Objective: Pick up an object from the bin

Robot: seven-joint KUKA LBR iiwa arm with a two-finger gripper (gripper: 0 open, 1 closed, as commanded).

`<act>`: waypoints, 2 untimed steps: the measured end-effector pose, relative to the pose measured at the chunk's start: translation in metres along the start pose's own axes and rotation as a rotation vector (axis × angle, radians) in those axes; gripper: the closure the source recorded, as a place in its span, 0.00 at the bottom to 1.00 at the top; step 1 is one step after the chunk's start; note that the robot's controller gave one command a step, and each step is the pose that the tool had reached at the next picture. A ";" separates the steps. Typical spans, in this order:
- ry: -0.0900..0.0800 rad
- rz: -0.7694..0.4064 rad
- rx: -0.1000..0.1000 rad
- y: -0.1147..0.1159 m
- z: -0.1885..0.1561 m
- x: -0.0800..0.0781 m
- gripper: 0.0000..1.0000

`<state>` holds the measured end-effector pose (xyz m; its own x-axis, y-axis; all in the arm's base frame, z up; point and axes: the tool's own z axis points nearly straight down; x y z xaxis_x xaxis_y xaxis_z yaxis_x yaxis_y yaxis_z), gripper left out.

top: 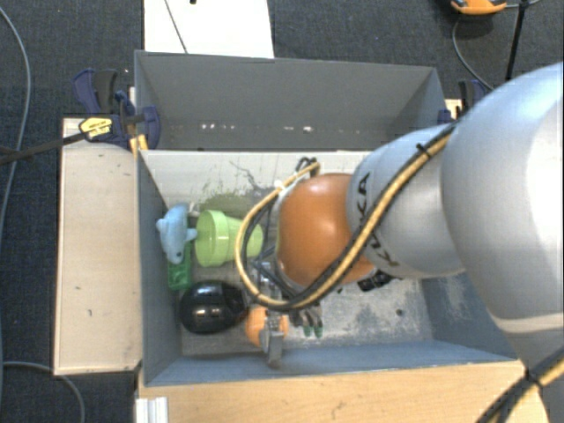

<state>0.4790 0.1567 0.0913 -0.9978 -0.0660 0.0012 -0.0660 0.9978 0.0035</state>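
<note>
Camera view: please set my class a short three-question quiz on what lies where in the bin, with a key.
1. True or false: the black rounded object lies against the far wall of the bin.
2. Which thing lies right beside the light blue toy? A) a lime green cup B) a red ball C) a yellow block
3. Fill in: the small round thing next to the end effector is coloured ____.

Key: 1 false, as it lies by the near wall; 2 A; 3 orange.

Cup (pixel 216 236) right of fish toy (pixel 174 234); rounded lump (pixel 211 308) before both.
</note>
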 end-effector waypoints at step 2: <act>-0.008 -0.008 -0.003 -0.006 0.016 0.000 0.00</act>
<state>0.4789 0.1511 0.0751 -0.9972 -0.0741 -0.0069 -0.0742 0.9972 0.0062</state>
